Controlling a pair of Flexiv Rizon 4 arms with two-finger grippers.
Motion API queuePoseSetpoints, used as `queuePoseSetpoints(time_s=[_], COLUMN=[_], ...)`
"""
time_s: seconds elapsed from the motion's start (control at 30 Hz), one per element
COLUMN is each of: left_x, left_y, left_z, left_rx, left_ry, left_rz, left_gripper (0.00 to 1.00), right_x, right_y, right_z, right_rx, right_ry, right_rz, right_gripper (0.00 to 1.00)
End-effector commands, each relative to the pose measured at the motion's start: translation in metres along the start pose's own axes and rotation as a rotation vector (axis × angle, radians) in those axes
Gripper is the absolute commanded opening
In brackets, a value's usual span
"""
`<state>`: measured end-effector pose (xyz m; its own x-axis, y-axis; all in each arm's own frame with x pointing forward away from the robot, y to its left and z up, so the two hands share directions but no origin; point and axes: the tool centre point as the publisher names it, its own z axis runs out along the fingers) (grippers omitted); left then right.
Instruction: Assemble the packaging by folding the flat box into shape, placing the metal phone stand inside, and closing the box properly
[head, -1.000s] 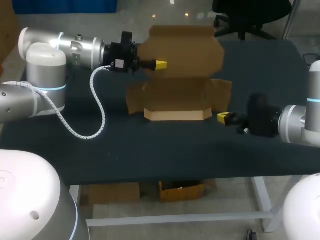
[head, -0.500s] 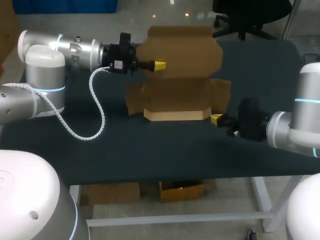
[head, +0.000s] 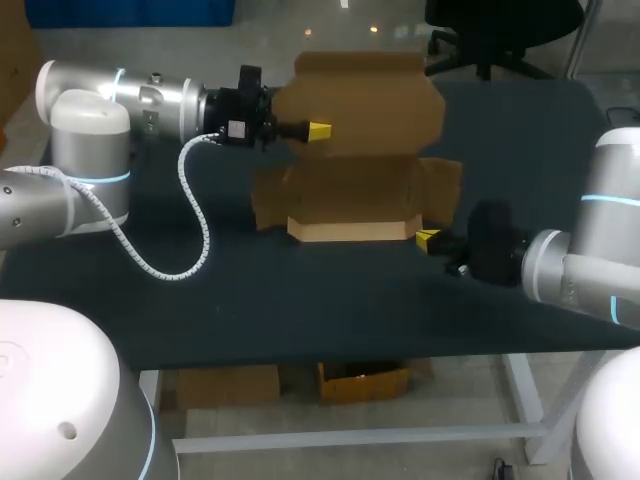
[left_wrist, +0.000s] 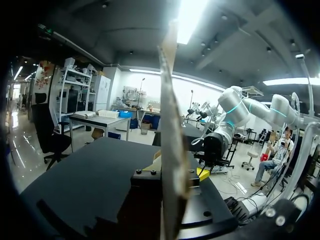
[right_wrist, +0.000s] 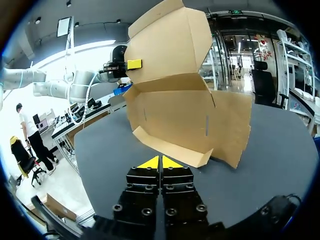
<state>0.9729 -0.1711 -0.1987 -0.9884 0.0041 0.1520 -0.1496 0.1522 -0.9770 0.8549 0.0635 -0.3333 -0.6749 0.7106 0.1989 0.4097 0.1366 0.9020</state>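
Note:
A brown cardboard box (head: 350, 195) stands partly folded at the table's middle, its low front wall facing me and its side flaps spread outward. Its big lid (head: 365, 100) stands upright at the back. My left gripper (head: 318, 130) is shut on the lid's left edge; in the left wrist view the lid (left_wrist: 170, 125) runs edge-on between the fingers of that gripper (left_wrist: 170, 181). My right gripper (head: 428, 238) is shut and empty, low over the table just off the box's front right corner. In the right wrist view the box (right_wrist: 175, 115) is just ahead of this gripper (right_wrist: 160, 162). No metal phone stand shows.
The dark table (head: 300, 300) stretches out in front of the box. The box's right side flap (head: 442, 190) stands just beyond my right gripper, and the left flap (head: 268, 200) sticks out on the other side. A white coiled cable (head: 190, 220) hangs from my left arm.
My right arm has slid left along the table toward the box's front right corner, staying shut. The left arm holds the lid almost still.

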Motion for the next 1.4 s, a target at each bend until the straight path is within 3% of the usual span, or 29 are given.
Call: queuePoseSetpoints(time_s=[0.03, 0.5, 1.4], left_x=[-0.002, -0.002, -0.001], left_y=[0.001, 0.001, 0.001], left_z=[-0.001, -0.001, -0.002], left_rx=[0.001, 0.001, -0.004], left_ry=[0.006, 0.006, 0.009], left_rz=[0.000, 0.000, 0.012], left_gripper=[0.00, 0.00, 0.00], right_x=[0.011, 0.033, 0.023], right_y=[0.001, -0.010, -0.014], right_z=[0.006, 0.049, 0.099], right_rx=[0.007, -0.012, -0.032], right_ry=[-0.040, -0.091, -0.185], right_rz=[-0.054, -0.161, -0.178], right_gripper=[0.00, 0.00, 0.00])
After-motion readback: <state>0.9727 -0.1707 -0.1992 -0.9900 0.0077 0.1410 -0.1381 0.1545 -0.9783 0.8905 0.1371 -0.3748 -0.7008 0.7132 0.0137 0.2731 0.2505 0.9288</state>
